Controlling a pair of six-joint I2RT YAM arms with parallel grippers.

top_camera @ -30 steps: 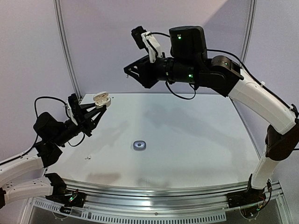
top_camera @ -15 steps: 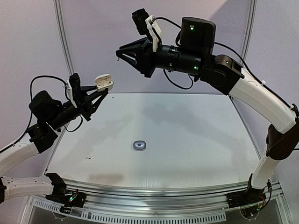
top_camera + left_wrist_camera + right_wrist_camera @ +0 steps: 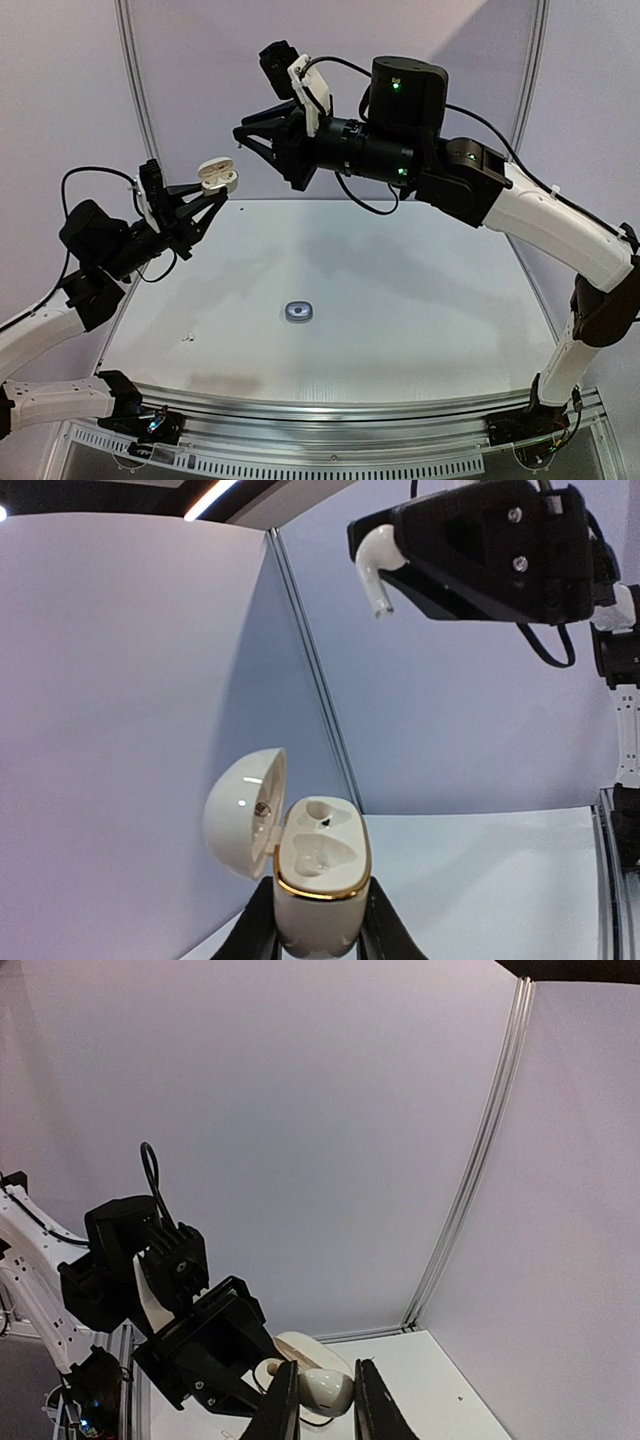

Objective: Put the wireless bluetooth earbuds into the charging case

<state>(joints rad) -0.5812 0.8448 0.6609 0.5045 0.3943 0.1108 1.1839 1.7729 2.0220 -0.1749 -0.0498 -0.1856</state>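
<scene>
Shifting the right gripper (image 3: 243,137) leftward and slightly lower than half a second ago, nearer the left gripper (image 3: 217,190); barely moving the latter. Holding both well above the table (image 3: 420,300) in the top view, while showing there just a tiny pale tip of something caught at the right fingertips.

Revealing it clearly in the left wrist view: pinching a white earbud (image 3: 374,566) at the very tips, stem pointing down, jaws narrowed onto it. Showing the same earbud from the right wrist as a rounded white lump between the two fingers (image 3: 284,1410).

Clamping the white charging case (image 3: 318,880) upright in the left gripper, with the lid (image 3: 243,815) swung open to the left. Exposing two moulded wells inside, too pale to judge as filled or vacant.

Hanging the earbud above and to the right of the open case, clearly apart from it.

Leaving a dark case (image 3: 298,312) lying shut mid-table, and a tiny white bit (image 3: 185,337) nearer the left edge, too small to identify.
</scene>
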